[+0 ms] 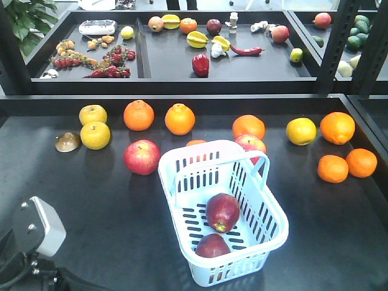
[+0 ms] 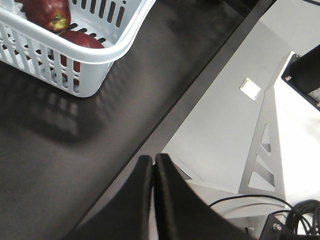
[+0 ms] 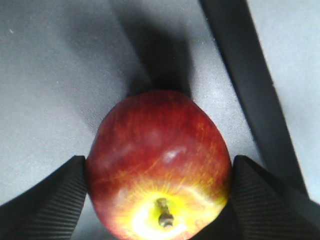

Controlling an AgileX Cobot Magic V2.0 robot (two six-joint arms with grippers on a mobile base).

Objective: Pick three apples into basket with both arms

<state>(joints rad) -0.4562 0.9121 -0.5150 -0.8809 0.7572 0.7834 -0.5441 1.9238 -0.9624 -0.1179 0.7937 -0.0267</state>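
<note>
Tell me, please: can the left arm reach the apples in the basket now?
Probably yes: the left gripper, shut and empty, sits near the basket, whose open top leaves both apples uncovered.

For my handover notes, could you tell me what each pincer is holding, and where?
The right pincer grips a red apple by its sides; the left pincer is shut on nothing.

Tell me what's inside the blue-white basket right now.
Two dark red apples lie in the basket, one nearer its front wall. The slotted floor around them looks bare; the spots directly under the apples are covered.
</note>
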